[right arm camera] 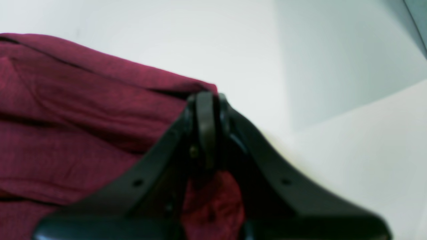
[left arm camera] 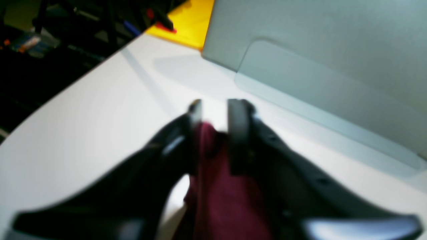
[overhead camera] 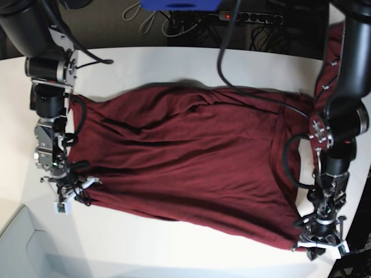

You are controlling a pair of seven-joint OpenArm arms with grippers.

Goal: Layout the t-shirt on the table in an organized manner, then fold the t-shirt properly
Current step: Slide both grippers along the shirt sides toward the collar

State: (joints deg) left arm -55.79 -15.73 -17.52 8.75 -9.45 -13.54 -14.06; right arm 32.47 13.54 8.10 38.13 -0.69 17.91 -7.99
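Observation:
The maroon t-shirt (overhead camera: 191,156) lies spread across the white table (overhead camera: 174,63), wrinkled, its long side running left to right. On the base view's right, my left gripper (overhead camera: 320,234) sits at the shirt's lower right corner. In the left wrist view its jaws (left arm camera: 214,110) stand apart, with white table showing between the tips and t-shirt cloth (left arm camera: 220,193) lying loose between the fingers further back. My right gripper (overhead camera: 72,188) is at the shirt's lower left corner. Its jaws (right arm camera: 206,100) are shut on the t-shirt's edge (right arm camera: 83,126).
A pale grey panel (left arm camera: 317,50) stands on the table just beyond the left gripper, with a yellow surface (left arm camera: 190,23) behind it. A power strip (overhead camera: 249,17) and cables lie past the table's far edge. The table edge runs near the left gripper.

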